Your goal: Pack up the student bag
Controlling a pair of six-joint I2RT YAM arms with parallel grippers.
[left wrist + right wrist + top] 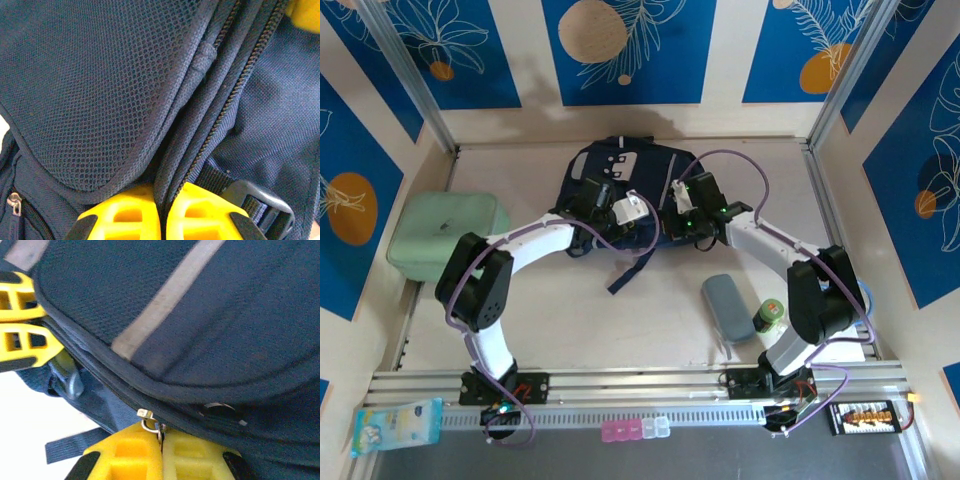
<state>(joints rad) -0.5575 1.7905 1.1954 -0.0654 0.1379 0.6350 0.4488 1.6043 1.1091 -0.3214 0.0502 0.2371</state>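
The student bag point(610, 165), dark navy with a grey trim line point(165, 295), lies at the back middle of the table. My left gripper point(632, 208) is shut on a fold of the bag's fabric beside the zipper teeth point(235, 90); its yellow fingers point(125, 212) pinch the seam between them. Just to its right, my right gripper point(680, 197) is shut on the bag's metal zipper pull point(148, 419), which sticks up between its fingertips point(135, 450). The left gripper's fingers point(22, 325) show at the left edge of the right wrist view.
A mint-green rounded case point(445, 228) sits at the left wall. A grey-blue pouch point(728, 305) and a small green-lidded jar point(769, 318) lie near the right arm. A black strap point(625, 272) trails from the bag toward the front.
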